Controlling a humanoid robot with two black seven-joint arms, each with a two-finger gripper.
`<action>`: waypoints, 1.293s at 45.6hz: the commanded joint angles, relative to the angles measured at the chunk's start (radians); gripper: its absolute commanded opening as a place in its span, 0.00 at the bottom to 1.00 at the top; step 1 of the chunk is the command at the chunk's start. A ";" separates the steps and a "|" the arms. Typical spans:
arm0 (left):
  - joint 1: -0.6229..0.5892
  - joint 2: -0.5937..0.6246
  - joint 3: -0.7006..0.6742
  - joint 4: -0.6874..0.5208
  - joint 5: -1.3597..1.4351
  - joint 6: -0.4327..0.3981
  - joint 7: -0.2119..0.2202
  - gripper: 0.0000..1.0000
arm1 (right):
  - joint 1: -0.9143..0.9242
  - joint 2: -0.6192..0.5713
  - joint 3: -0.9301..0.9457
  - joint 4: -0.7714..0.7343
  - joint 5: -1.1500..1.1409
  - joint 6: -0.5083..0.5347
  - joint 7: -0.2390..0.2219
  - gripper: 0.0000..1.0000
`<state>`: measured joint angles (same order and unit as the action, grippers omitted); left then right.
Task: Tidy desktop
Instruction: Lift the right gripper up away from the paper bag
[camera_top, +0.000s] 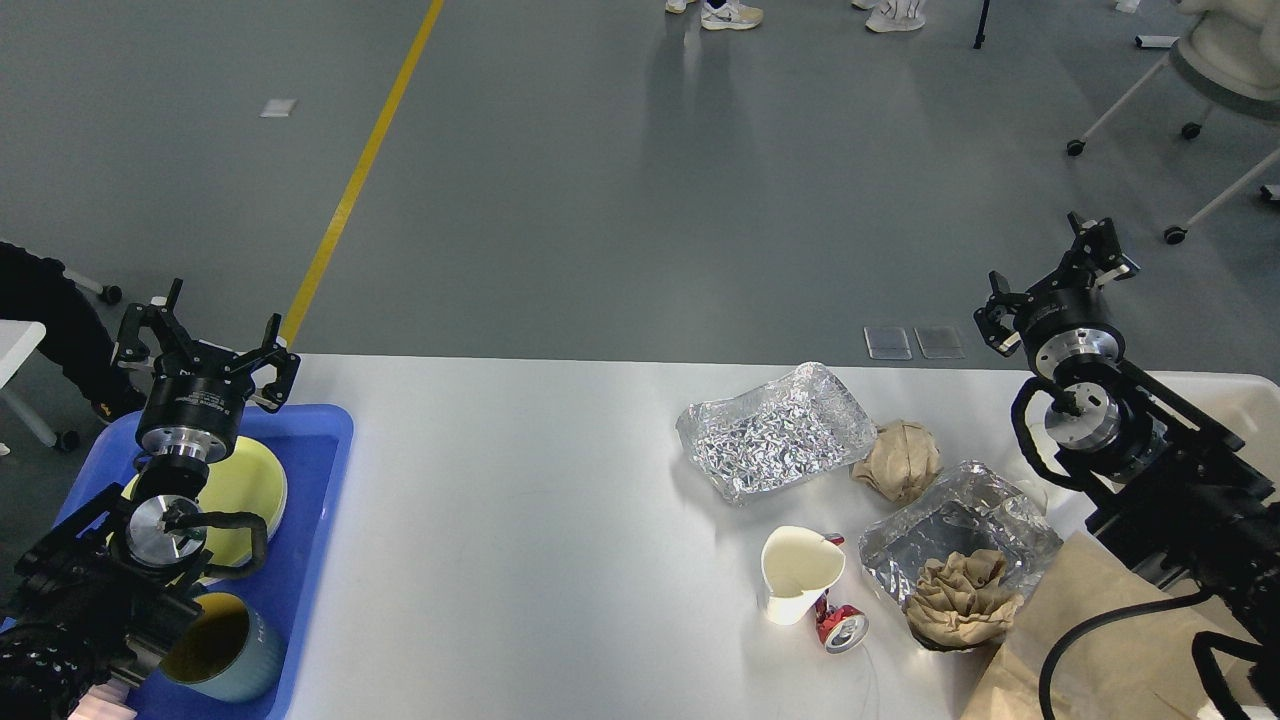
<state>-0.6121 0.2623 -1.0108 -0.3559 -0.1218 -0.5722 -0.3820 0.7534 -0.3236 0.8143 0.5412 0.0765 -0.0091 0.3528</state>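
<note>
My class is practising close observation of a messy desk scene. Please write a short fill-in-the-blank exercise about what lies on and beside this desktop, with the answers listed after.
1. The yellow plate and the cup sit in a tray coloured ____.
2. The crushed red can lies right beside the white paper ____.
3. The crumpled brown paper rests on a sheet of ____ on the desktop.
4. The left gripper holds its fingers ____, with nothing between them.

Answers: blue; cup; foil; open

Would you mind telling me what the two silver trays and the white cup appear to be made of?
Far tray and near tray: thin aluminium foil, shiny and crinkled. White cup: likely matte paper, as its rim is dented.
</note>
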 joint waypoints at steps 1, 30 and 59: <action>0.000 0.000 0.000 0.000 -0.001 0.000 0.000 0.97 | -0.003 0.000 -0.006 -0.004 0.000 -0.002 0.000 1.00; 0.000 0.000 0.000 0.000 -0.001 0.000 0.000 0.97 | 0.191 -0.029 -0.507 0.020 -0.104 0.003 -0.003 1.00; 0.002 0.000 0.000 0.000 -0.001 0.000 0.000 0.97 | 0.655 0.081 -1.606 0.010 -0.142 0.448 -0.399 1.00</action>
<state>-0.6110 0.2623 -1.0109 -0.3559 -0.1226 -0.5722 -0.3819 1.3729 -0.2860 -0.6539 0.5541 -0.0777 0.4196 0.0403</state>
